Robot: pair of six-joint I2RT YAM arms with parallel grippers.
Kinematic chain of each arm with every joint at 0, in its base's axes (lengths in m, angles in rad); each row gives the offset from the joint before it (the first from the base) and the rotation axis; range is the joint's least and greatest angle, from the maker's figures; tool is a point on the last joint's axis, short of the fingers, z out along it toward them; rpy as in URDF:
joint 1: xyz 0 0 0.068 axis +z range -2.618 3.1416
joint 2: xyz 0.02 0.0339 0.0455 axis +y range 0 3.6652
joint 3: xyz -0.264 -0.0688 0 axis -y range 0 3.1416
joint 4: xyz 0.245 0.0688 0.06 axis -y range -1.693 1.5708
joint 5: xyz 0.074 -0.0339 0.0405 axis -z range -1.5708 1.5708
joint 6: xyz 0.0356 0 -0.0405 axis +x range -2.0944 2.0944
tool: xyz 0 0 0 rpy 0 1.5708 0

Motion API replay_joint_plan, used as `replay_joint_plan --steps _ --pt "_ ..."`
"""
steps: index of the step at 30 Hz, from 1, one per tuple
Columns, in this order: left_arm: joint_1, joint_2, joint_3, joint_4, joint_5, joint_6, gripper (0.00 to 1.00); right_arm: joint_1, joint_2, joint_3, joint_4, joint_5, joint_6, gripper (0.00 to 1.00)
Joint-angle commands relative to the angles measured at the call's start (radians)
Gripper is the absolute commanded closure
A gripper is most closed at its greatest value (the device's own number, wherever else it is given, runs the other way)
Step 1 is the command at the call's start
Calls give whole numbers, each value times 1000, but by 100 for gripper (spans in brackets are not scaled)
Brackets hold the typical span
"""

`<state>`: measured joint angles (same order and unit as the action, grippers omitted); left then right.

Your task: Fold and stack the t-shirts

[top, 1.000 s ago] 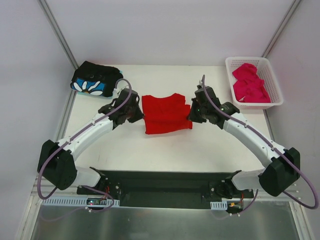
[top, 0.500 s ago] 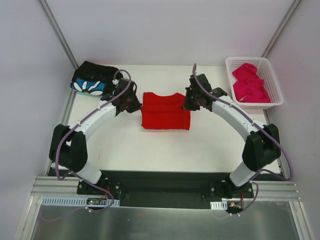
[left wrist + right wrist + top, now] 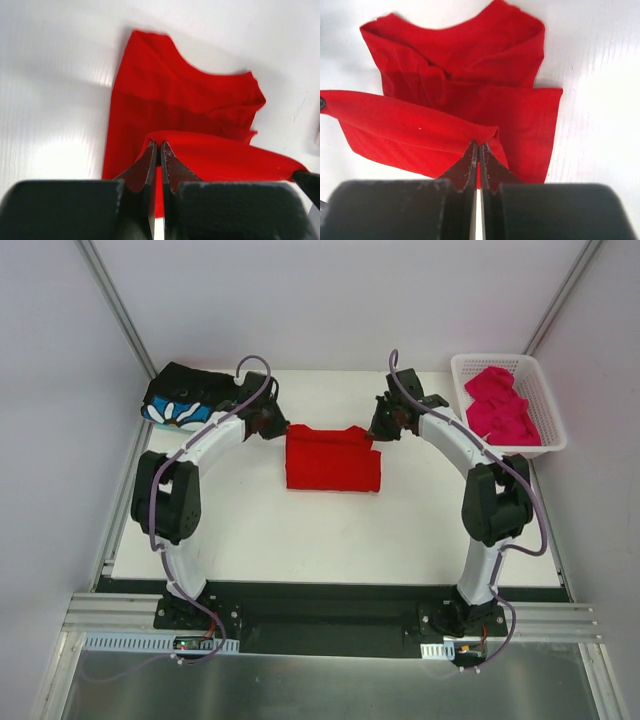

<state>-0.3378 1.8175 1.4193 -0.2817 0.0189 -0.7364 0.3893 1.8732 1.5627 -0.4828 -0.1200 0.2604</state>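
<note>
Leftmost, at the far left corner of the white counter (image 3: 300,540), lies the black t-shirt (image 3: 188,400) with its blue-and-white flower print, bundled up and overhanging the counter's edge. Just to its right the left arm (image 3: 215,440) curves inward, and the left jaws are clenched on the far left corner of the red t-shirt (image 3: 333,458); the left wrist view shows them pinched tight on a raised fold of the red cloth (image 3: 165,95). That t-shirt lies mid-counter between the two arms, partly folded, with one edge lifted off the rest and stretched across from one set of jaws to the other. At its far right corner the right jaws, carried by the right arm (image 3: 450,450), are likewise clamped on the same lifted edge (image 3: 420,125). Further right, at the far right corner, stands a white lattice basket (image 3: 545,447) with the magenta-pink t-shirt (image 3: 500,408) crumpled inside it
</note>
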Motion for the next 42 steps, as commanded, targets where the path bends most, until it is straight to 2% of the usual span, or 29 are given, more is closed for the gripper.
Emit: replay_joint_plan --steps 1,11,23,24,28,29,33,37,42 --pt "49 84 110 1 -20 48 100 -39 78 106 15 -24 -27 99" --pt "62 230 188 32 27 54 100 -75 242 230 27 -92 -10 99" --pt "68 270 213 55 44 63 100 -86 259 212 52 -119 -18 97" --pt "68 269 211 56 41 66 96 -86 254 209 52 -124 -20 95" --pt "68 231 188 56 27 84 63 -86 228 203 49 -144 -24 83" --pt "69 220 166 56 20 88 43 -84 219 197 52 -148 -27 72" --pt "69 151 100 56 -11 98 1 -81 162 159 65 -155 -30 55" --pt "68 30 12 56 -14 97 1 -72 93 109 62 -164 -32 52" --pt "43 -108 -143 81 -4 69 1 -41 -32 -30 98 -161 -15 52"
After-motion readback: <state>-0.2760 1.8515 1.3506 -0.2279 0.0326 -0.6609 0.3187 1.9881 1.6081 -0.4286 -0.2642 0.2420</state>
